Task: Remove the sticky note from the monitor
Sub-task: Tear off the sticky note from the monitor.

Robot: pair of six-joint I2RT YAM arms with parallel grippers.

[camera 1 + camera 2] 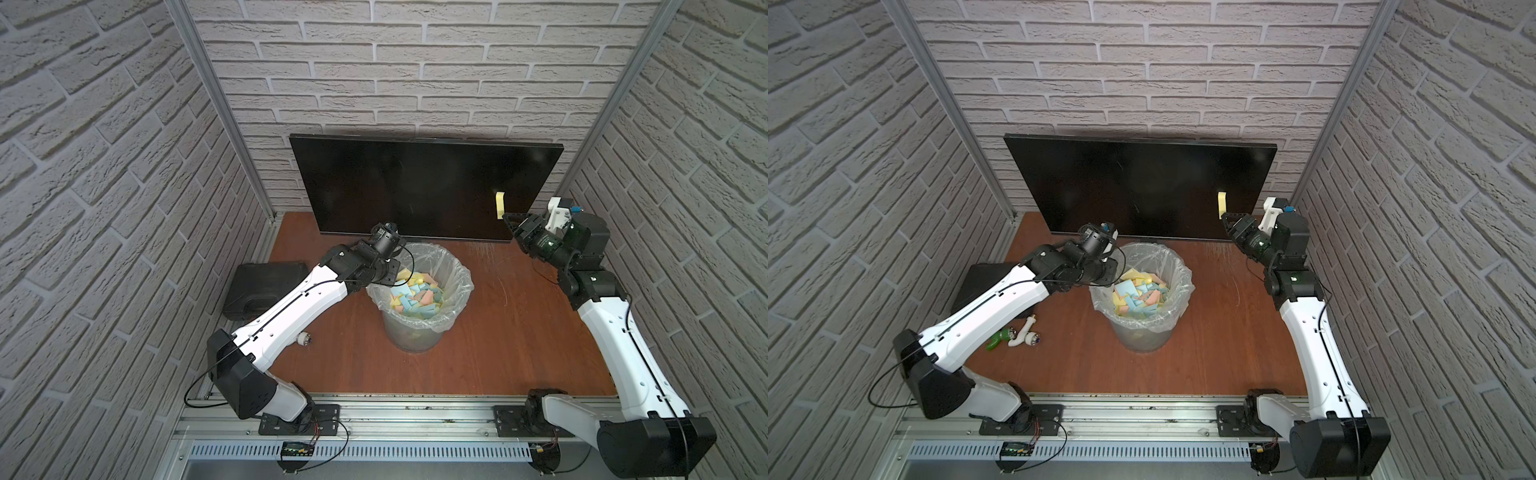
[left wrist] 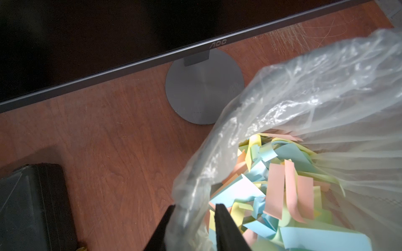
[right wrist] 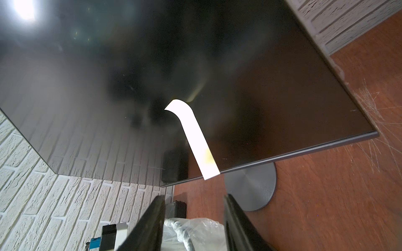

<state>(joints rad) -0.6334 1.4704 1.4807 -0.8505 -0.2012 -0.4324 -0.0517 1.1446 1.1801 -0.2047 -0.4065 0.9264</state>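
So the right gripper (image 1: 508, 218) is half open with nothing in it, right at 6 o'clock of the pale yellow curled paper sticky note (image 1: 500, 203). That note is stuck by its top around 4 o'clock on the glossy black flat monitor (image 1: 415, 187). The left gripper (image 2: 194, 206) is pinched on the rim of the clear plastic bin liner (image 2: 282, 87), at the monitor's 6 o'clock.

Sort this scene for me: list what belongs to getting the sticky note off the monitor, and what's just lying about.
Job: sticky note, monitor, open right hand by the note, lined bin of discarded notes, left hand gripping its rim.
Lying about: black plastic case, small green and white plastic parts.
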